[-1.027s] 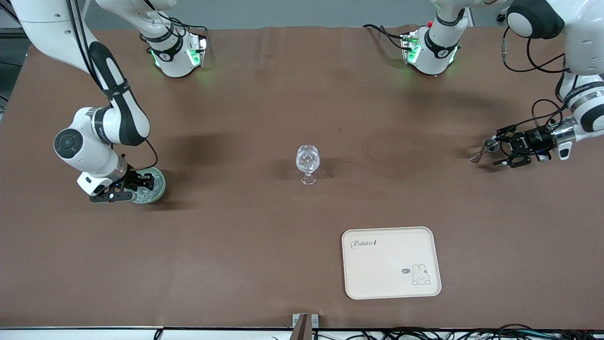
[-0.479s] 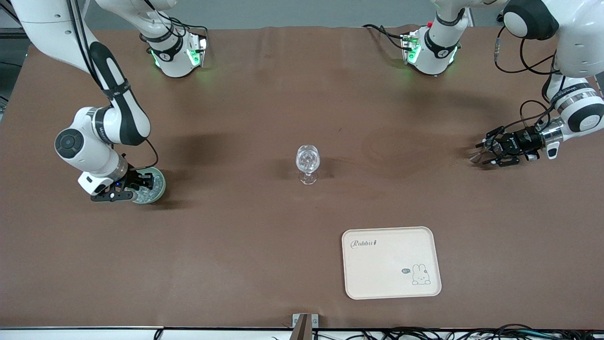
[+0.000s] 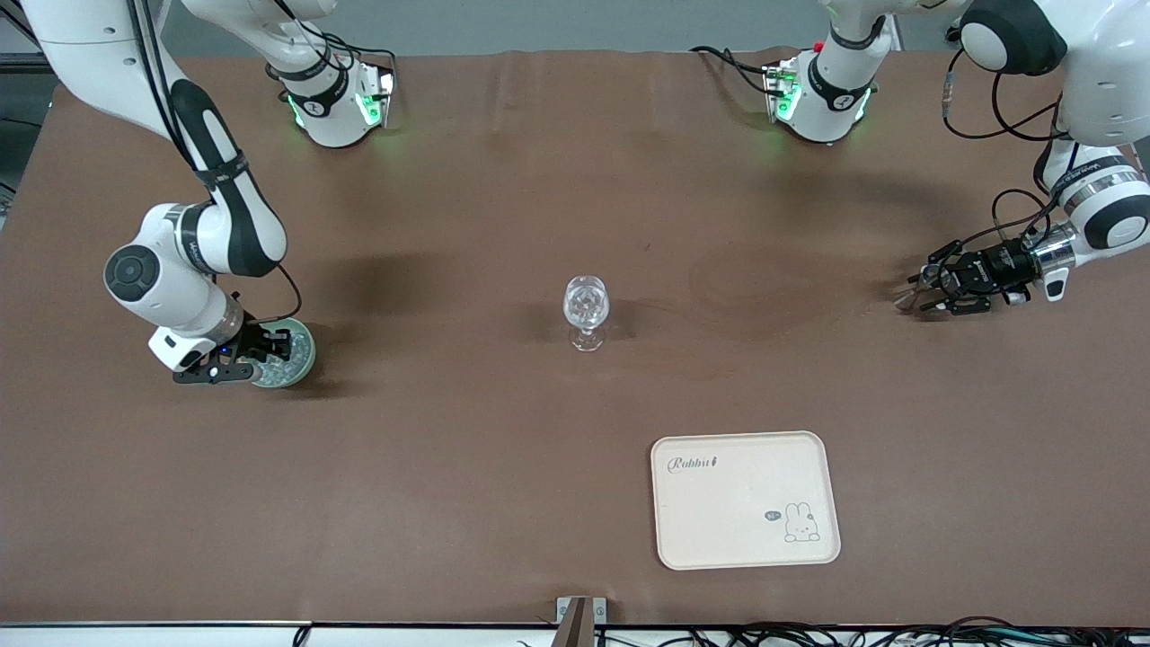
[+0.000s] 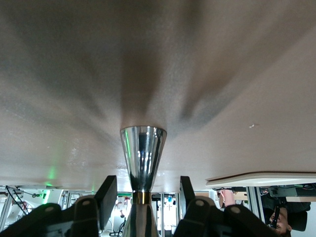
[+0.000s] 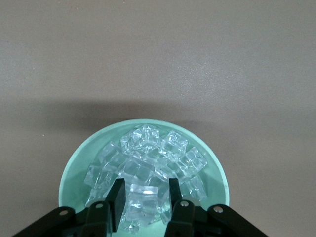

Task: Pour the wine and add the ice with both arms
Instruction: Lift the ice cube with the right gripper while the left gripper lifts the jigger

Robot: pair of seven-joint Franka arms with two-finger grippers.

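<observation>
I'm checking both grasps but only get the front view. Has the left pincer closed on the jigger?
Observer: No. The left wrist view shows the left pincer open, with a gap on each side of the jigger at its waist.
Operator: And the right one, at the bowl?
Observer: The right pincer is open too. Its fingers straddle one ice cube on top of the pile in the green bowl.
</observation>
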